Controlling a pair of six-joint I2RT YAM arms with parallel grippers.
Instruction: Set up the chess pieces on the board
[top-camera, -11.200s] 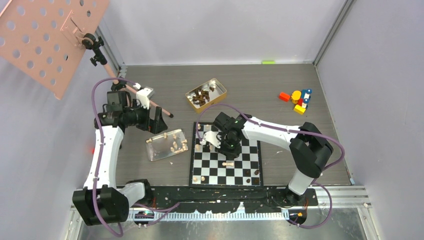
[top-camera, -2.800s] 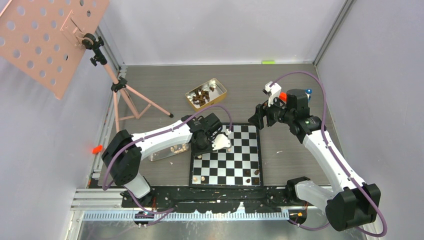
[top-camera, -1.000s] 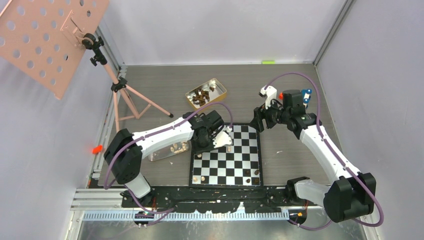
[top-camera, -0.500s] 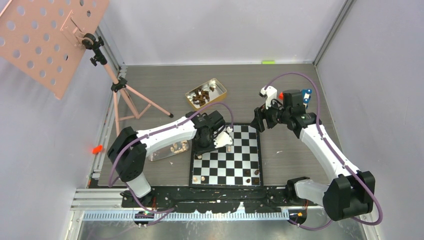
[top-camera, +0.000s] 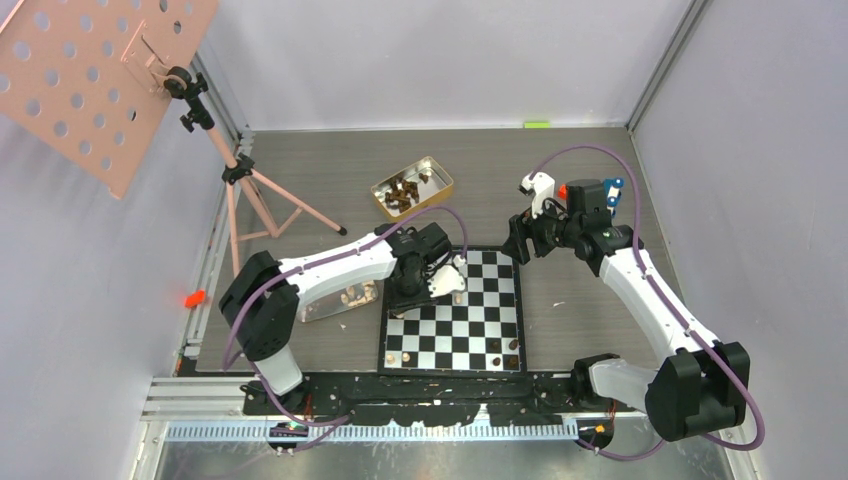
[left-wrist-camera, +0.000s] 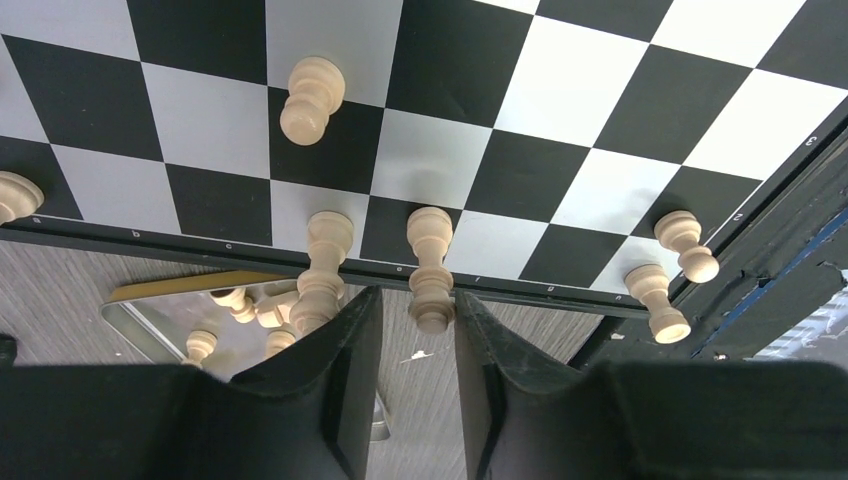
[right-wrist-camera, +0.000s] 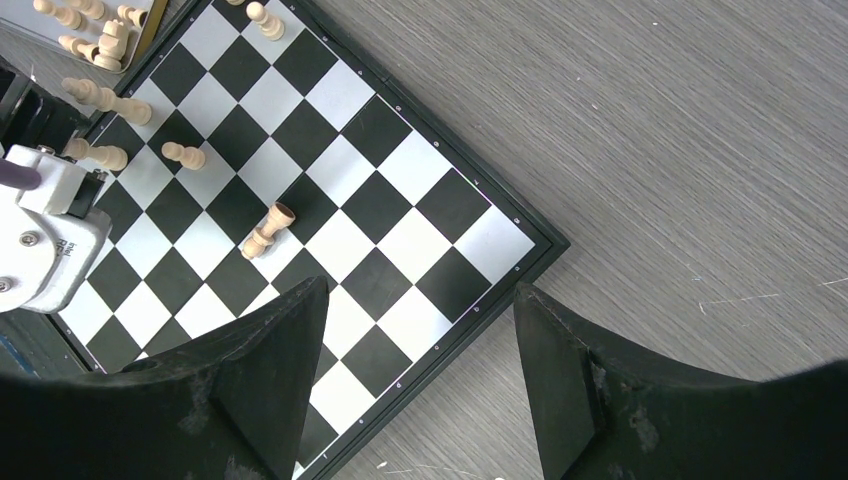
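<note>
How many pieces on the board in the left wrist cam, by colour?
Pale pieces: 6 (one cropped at the left edge)
Dark: 0
Total: 6

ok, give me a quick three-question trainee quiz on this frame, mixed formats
1. True or false: the right gripper holds a chess piece.
2. The piece between the left gripper's fingers is: A dark brown, B pale beige, C red.
3. Which container holds loose dark pieces?
Key: 1 false; 2 B; 3 the gold tin.
</note>
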